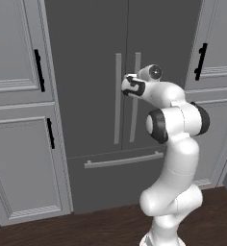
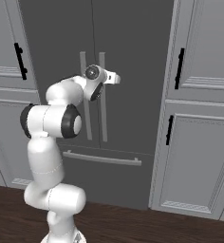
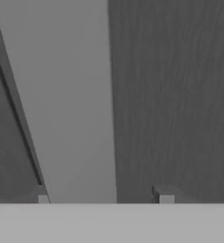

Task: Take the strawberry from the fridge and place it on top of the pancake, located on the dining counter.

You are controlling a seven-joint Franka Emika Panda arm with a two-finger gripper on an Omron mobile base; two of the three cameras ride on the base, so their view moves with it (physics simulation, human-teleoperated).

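Note:
The dark grey fridge [image 1: 86, 72] [image 2: 133, 47] stands in front of me with both doors shut. The strawberry is hidden behind them. Neither the pancake nor the dining counter is in view. My gripper [image 1: 127, 85] [image 2: 116, 78] [image 3: 104, 199] is raised against the right door's silver bar handle [image 1: 134, 120] [image 2: 103, 118] [image 3: 71, 118], near its upper part. In the hand view the handle runs between my two fingertips. One fingertip [image 3: 42, 199] sits at the handle's edge, and the other fingertip [image 3: 166, 198] stands a little off it over the dark door. The jaws straddle the bar without clamping it.
The left door's handle [image 1: 118, 96] [image 2: 83, 95] runs close beside the gripped-at one. Below is the fridge's drawer with a horizontal bar [image 1: 122, 160] [image 2: 102, 158]. Light grey panelled cabinets [image 1: 19, 158] [image 2: 194, 156] with black handles flank the fridge. The floor [image 1: 101, 226] is dark wood.

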